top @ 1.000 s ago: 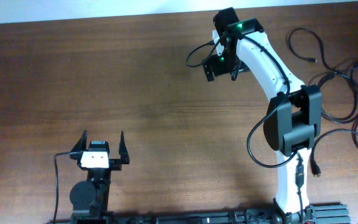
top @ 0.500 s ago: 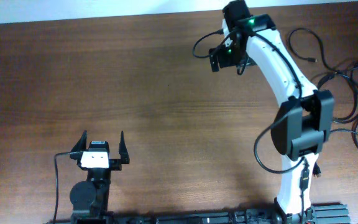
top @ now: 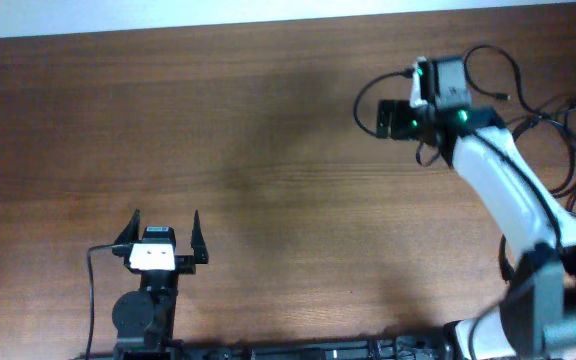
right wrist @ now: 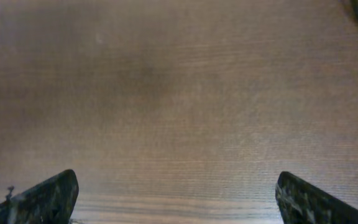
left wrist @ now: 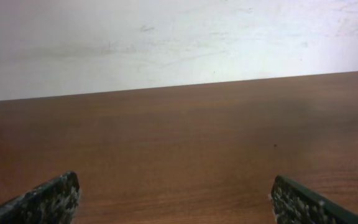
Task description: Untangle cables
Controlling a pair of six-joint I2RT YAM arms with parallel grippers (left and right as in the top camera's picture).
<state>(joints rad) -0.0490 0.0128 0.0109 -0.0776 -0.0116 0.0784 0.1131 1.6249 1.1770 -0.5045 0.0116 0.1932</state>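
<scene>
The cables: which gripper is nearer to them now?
Right. The right gripper is just left of the cables; the left gripper sits much farther to their left, by its own base.

Matt wood-grain table (top: pixel 218 150), seemingly rubbery black cables (top: pixel 511 72)

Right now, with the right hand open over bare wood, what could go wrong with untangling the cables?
The right hand is empty and points away from the cables, but reaching them needs only a short move. They lie close beside the right arm; that move could snag or drag them.
</scene>
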